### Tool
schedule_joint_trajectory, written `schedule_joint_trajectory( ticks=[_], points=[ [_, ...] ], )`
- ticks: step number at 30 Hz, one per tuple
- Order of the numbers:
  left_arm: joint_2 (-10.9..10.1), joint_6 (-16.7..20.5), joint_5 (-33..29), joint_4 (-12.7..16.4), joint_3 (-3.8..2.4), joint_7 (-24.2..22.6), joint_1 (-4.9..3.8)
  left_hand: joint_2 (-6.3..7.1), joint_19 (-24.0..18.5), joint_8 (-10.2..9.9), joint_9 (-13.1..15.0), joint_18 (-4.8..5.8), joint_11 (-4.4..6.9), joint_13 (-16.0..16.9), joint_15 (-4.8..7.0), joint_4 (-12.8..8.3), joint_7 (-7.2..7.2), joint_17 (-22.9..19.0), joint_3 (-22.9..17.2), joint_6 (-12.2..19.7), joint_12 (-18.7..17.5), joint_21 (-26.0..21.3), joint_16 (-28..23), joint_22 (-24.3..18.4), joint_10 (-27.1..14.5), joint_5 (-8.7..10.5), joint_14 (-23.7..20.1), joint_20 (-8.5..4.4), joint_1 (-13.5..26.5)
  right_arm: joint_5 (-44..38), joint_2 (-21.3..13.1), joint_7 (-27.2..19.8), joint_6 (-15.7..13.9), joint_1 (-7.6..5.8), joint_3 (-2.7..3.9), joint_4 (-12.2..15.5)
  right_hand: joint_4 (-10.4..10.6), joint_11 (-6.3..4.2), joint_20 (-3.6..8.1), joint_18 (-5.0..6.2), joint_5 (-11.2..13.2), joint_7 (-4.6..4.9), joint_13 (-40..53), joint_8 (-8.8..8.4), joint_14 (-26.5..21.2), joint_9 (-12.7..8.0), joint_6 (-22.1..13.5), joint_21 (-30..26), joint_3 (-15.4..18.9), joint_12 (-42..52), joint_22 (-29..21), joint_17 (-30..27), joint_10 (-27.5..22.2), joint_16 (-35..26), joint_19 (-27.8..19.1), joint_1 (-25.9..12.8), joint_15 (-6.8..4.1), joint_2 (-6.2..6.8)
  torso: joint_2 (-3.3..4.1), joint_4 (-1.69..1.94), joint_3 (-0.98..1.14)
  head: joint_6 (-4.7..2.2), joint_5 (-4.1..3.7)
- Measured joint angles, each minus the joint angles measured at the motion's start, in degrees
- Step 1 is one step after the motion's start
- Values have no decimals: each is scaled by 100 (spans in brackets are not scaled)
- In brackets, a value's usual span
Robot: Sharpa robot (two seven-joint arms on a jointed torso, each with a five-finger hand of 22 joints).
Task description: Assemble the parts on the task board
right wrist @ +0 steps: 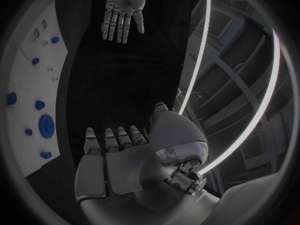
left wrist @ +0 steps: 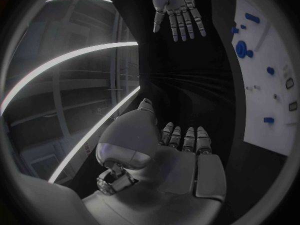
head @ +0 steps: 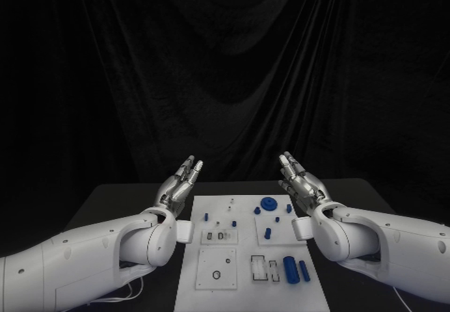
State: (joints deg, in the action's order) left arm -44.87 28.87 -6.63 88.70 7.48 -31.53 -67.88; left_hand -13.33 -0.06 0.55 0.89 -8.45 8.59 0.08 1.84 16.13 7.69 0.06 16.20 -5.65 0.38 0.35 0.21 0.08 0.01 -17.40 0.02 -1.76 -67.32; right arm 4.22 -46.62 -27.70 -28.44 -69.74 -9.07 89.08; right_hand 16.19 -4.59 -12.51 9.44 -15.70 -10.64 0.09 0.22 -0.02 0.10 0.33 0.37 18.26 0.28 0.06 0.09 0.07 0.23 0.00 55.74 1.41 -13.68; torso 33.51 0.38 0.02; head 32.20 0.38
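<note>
Head view. Risk assessment: both hands are raised above the table on either side of the board (head: 246, 260), and any descent from this height must be well aimed. The parts are small and lie close together; a spread hand lowered onto them would probably knock neighbours out of place. The round part (head: 269, 203) at the far right of the board and the two cylinders (head: 296, 269) at its near right look free to roll or slide if brushed. The left hand (head: 181, 182) stands at the board's far left corner, fingers straight and parted, palm turned inward, holding nothing. The right hand (head: 302, 180) mirrors it at the far right corner, likewise released and touching nothing. The board lies flat in the middle of the table (head: 112, 195), between the two forearms.

Left wrist view. The left hand (left wrist: 181, 150) shows its fingers extended side by side with nothing in the palm. The right hand (left wrist: 177, 10) faces it across the gap, fingers spread. The board (left wrist: 265, 85) lies to one side, well apart from both.

Right wrist view. The right hand (right wrist: 115, 150) is extended and empty. The left hand (right wrist: 123, 10) opposite is spread. Which board sockets are already filled cannot be read reliably here; the parts appear as small blue spots.
</note>
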Motion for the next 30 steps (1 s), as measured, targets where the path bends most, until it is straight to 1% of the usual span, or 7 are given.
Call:
schedule_joint_trajectory(
  ticks=[4,8,10,16,19,26,30],
  points=[
    [-3,-674,-285,-29,216,-152,-229,-45,7,34,9,0,0,1,0,54,16,0,54,-45,0,0,0,0,0,-50,0,59,-236,171,-58,98,659,-264,-244,-24,40,197,-170,0,-47,11,0,0,1,11,43,0,40,0,0,0,-21,0,-1,241,220,3,3,1,0,-1,0],
    [-4,-1298,-551,-56,352,-310,-404,-95,18,34,20,1,0,1,0,54,-66,1,54,-127,0,0,0,0,0,-50,0,130,-285,327,-96,187,1247,-453,-394,-43,40,320,-306,-1,-47,78,0,0,2,26,110,144,40,0,116,0,-5,0,245,380,459,76,4,1,0,-1,0],
    [-5,-1579,-671,-64,406,-385,-462,-95,-11,34,26,1,0,2,0,54,-62,2,54,-172,0,0,0,0,0,-50,0,158,-285,395,-108,232,1505,-514,-451,-49,40,322,-315,-1,-47,110,0,0,-1,29,142,212,40,0,162,0,-6,0,354,397,479,70,4,1,0,-1,0],
    [-5,-2088,-882,-85,468,-521,-543,-81,9,33,27,2,0,2,0,54,-96,3,54,-218,0,0,0,1,0,-50,0,179,-376,526,-133,316,1950,-585,-500,-54,40,333,-337,-1,-47,130,0,0,-4,36,162,280,40,0,197,0,-16,0,496,466,606,92,5,1,0,-1,0],
    [53,-2221,-604,-501,468,-583,-547,-84,2,56,34,3,-56,1,0,41,-135,3,32,-256,0,0,0,1,5,-50,0,212,-438,526,-618,348,2188,-652,-506,108,57,457,-387,-2,-47,214,0,28,13,52,245,312,23,0,207,0,-13,0,587,496,741,122,59,35,-13,122,-49],
    [-7,-2342,-233,-564,476,-666,-543,-91,10,56,34,2,-133,-2,-1,53,-189,3,20,-310,0,0,0,1,-2,-50,0,220,-493,448,-690,404,2469,-684,-514,29,55,950,-418,-2,-47,473,66,142,206,103,504,407,21,211,221,73,69,124,972,681,974,171,181,103,-23,181,-75],
    [-52,-2373,-106,-565,477,-686,-542,-91,-4,56,43,3,-207,-3,-1,54,-253,4,-12,-374,0,0,0,1,0,-50,0,233,-584,204,-775,431,2579,-708,-512,1,15,1296,-423,-3,-47,855,179,359,742,168,886,561,-19,897,270,198,336,340,1471,1113,1066,209,218,113,-21,233,-95]
  ],
)
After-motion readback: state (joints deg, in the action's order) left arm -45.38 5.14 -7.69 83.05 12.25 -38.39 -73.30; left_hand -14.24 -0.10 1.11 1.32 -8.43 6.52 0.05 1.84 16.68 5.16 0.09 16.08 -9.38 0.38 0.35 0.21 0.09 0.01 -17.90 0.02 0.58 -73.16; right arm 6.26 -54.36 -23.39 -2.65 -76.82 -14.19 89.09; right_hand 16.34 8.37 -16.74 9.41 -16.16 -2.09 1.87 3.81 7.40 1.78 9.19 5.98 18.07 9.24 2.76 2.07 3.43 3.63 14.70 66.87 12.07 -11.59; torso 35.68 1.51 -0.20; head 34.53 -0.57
